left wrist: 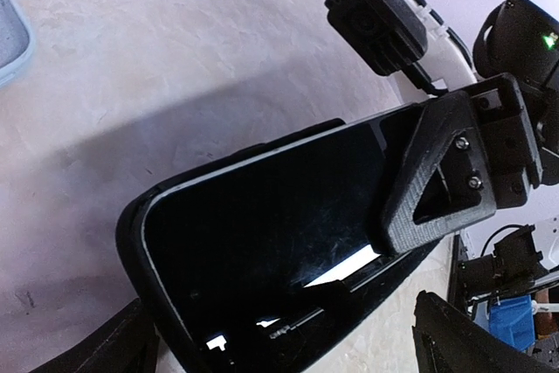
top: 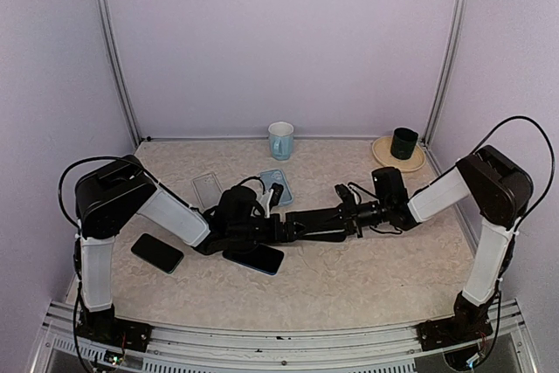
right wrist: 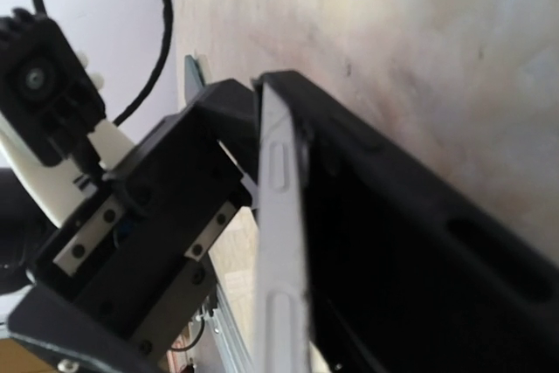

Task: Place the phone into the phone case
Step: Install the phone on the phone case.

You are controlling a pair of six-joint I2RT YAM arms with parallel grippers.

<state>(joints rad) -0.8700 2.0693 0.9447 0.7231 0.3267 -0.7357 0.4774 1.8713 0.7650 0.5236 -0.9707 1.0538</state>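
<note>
While held up by the right gripper above the middle of the table (top: 367, 281), between both wrists, not fully seated: phone (left wrist: 262, 233), glossy black, screen up, inside the black phone case (right wrist: 419, 242). From the right wrist view, silver side edge with its buttons lifted clear of the case wall along one long side; depth of the opposite side hard to tell.

Spread wide, the left fingers (left wrist: 113, 351), one at each lower corner of the left wrist view, phone between them; near one by the case corner, far one apart from it, gripping nothing.

Laid on the screen at the phone's far edge, one of the right fingers (left wrist: 432, 172), a black triangular piece; partner hidden, but clamped, not merely pressing.

On the table: a second dark phone (top: 157, 253) to the left, well apart; a clear case (top: 206, 188) and a pale blue case (top: 276, 185) behind the arms; a mug (top: 280, 140) at the back; a dark cup (top: 403, 142) standing on a plate (top: 379, 155) in the back right corner.
</note>
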